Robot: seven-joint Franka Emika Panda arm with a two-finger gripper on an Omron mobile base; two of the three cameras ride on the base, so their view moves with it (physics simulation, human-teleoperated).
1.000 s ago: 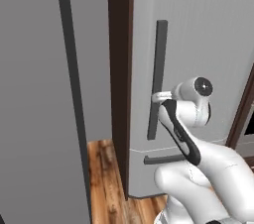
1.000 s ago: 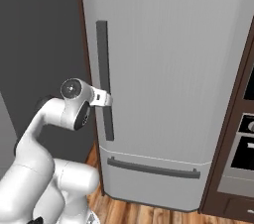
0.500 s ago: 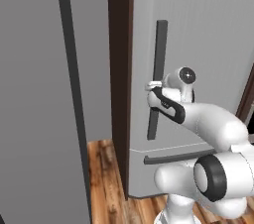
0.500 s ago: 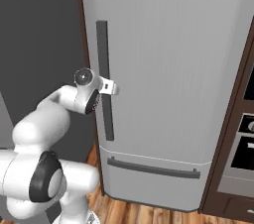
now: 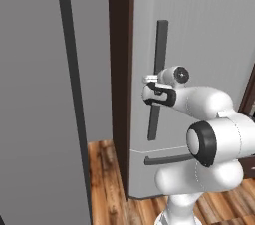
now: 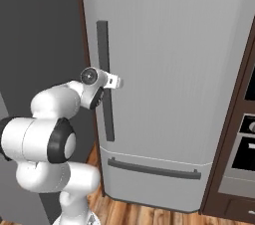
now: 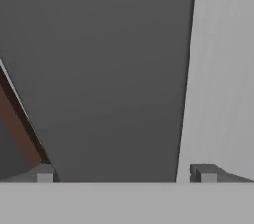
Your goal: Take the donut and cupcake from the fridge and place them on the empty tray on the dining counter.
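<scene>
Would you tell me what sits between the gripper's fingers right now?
The fridge's dark handle fills the gap between the open fingers in the hand view.

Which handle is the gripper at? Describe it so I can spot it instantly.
Find the tall light-grey fridge. On its upper door, near the left edge, runs a long dark-grey vertical bar handle, with the open gripper at its middle. The other handle lies horizontal, lower down on the drawer.
</scene>
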